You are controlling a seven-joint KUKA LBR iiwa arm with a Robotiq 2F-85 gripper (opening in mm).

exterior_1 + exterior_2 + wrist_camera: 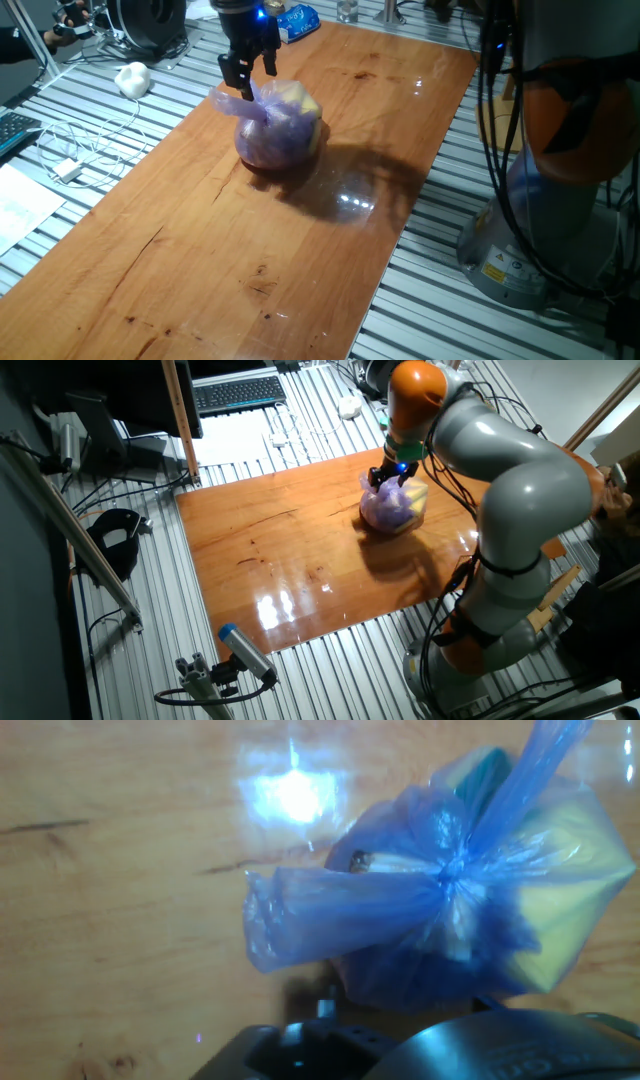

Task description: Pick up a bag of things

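Note:
The bag of things (283, 128) is a round translucent purple bag with a knotted top and yellow and dark reddish contents. It rests on the wooden table (200, 250), toward the far end. My gripper (250, 72) hangs just above the bag's knot and loose flap, with the fingers apart and nothing between them. In the other fixed view the gripper (390, 477) sits right over the bag (392, 508). In the hand view the bag (470, 910) fills the right side, and its flap sticks out to the left.
A small white lumpy object (132, 78) lies off the table's far left. A flat blue packet (298, 22) lies at the far end. A white cable and charger (68, 168) lie at the left. The arm's base (545, 230) stands at the right. A keyboard (240, 393) is nearby.

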